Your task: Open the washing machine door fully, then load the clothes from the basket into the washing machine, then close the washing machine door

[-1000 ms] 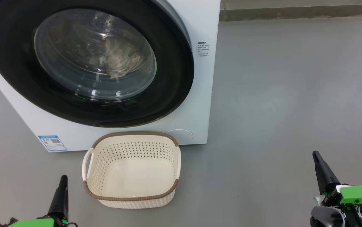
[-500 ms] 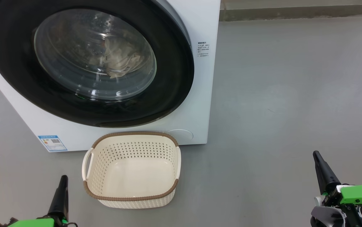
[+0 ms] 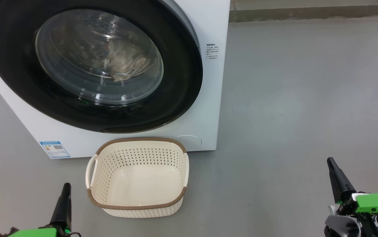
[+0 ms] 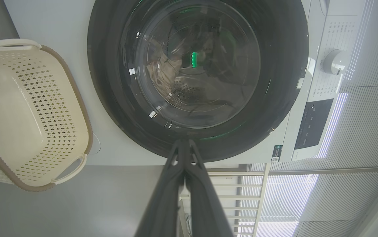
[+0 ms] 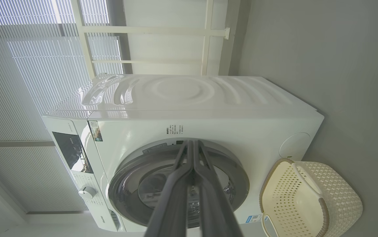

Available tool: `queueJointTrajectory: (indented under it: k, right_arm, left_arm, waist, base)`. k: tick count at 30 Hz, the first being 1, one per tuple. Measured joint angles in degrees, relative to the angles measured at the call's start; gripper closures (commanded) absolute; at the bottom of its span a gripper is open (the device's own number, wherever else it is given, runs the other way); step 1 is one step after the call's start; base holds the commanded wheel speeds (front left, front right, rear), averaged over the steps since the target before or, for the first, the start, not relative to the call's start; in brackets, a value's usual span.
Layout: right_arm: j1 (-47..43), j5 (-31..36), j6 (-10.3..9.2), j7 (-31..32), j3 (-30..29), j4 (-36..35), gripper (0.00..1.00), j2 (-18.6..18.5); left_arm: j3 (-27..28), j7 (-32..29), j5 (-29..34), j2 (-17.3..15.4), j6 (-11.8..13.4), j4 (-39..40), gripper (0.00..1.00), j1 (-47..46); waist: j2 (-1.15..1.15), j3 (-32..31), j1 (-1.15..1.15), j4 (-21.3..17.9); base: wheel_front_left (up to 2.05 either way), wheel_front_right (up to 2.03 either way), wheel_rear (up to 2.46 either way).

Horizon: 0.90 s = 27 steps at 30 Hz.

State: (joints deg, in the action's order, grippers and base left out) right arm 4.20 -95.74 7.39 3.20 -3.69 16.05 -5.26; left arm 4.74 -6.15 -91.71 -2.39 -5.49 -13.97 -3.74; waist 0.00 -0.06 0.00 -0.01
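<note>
Grey floor (image 3: 290,98) | basket (image 3: 136,207) empty | clothes (image 3: 126,64) in washing machine (image 3: 208,26), door (image 3: 182,82) shut | left pincer (image 3: 66,186), right pincer (image 3: 330,160) closed

In the head view the washing machine (image 3: 215,98) and its door (image 3: 182,65) run off the top and left edges. Behind the glass the clothes (image 3: 126,64) show as one dim cream bundle among reflections, and how many pieces lie there cannot be told. The print on the blue label (image 3: 54,149) at lower left and on the small notice (image 3: 212,51) at right is too small to read.
</note>
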Motion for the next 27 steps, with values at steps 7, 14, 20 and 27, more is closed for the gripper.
queueJointTrajectory:
  k: [7,14,20,27]
  right_arm:
    - [0.0,0.0,0.0,0.0,0.1,0.0,1.0,0.0]
    - [0.0,0.0,0.0,-0.1,0.1,0.0,1.0,-0.1]
    - [0.0,0.0,0.0,-0.1,0.2,0.0,1.0,-0.1]
    - [0.0,0.0,0.0,-0.1,0.3,0.0,1.0,-0.2]
  left_arm:
    - [0.0,0.0,0.0,0.0,0.0,0.0,1.0,0.0]
    - [0.0,0.0,0.0,0.0,0.0,0.0,1.0,0.0]
    - [0.0,0.0,0.0,0.0,0.0,0.0,1.0,0.0]
    - [0.0,0.0,0.0,0.0,0.0,0.0,1.0,0.0]
  waist:
    - [0.0,0.0,0.0,0.0]
    - [0.0,0.0,0.0,0.0]
    - [0.0,0.0,0.0,0.0]
    - [0.0,0.0,0.0,0.0]
  base:
    - [0.0,0.0,0.0]
    - [0.0,0.0,0.0]
    - [0.0,0.0,0.0]
    - [0.0,0.0,0.0]
